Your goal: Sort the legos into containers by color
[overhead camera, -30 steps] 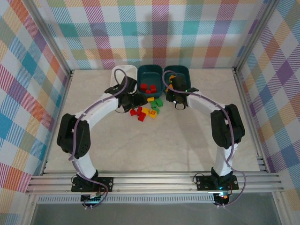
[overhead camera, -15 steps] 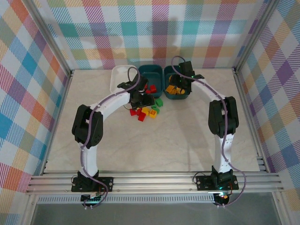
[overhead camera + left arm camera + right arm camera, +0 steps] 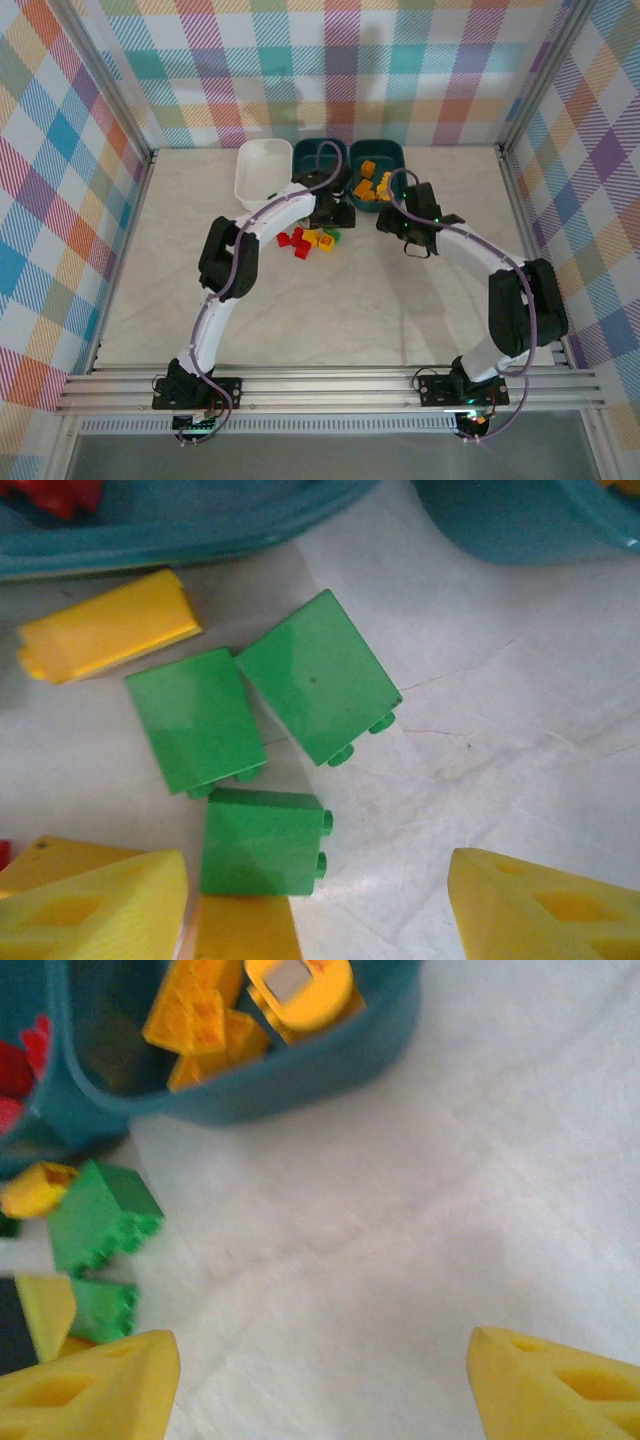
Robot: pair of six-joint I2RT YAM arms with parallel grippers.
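Spreading under everything, the pale worktop (image 3: pixel 330 310) carries three tubs in a row at its far edge: a white tub (image 3: pixel 262 172), a middle teal tub (image 3: pixel 312 152) and a right teal tub (image 3: pixel 392 152). The left arm (image 3: pixel 235 265) arches over to the front of the middle teal tub, with the left gripper (image 3: pixel 332 214) above the loose bricks. The right arm (image 3: pixel 500 290) reaches in from the other side, and the right gripper (image 3: pixel 388 222) is just before the right teal tub.

From above, red bricks (image 3: pixel 295 243) and a yellow brick (image 3: pixel 322 240) lie on the worktop, with a small green patch beside them. The left wrist camera resolves that patch into three green bricks (image 3: pixel 260 842) lying close together, studs sideways, a yellow brick just beside them. Its fingers are spread wide and hold nothing.

The right wrist camera looks into the right teal tub at a heap of yellow-orange bricks (image 3: pixel 200 1015), with red bricks in the neighbouring tub. The right gripper's fingers (image 3: pixel 85 1385) stand wide apart over bare worktop.
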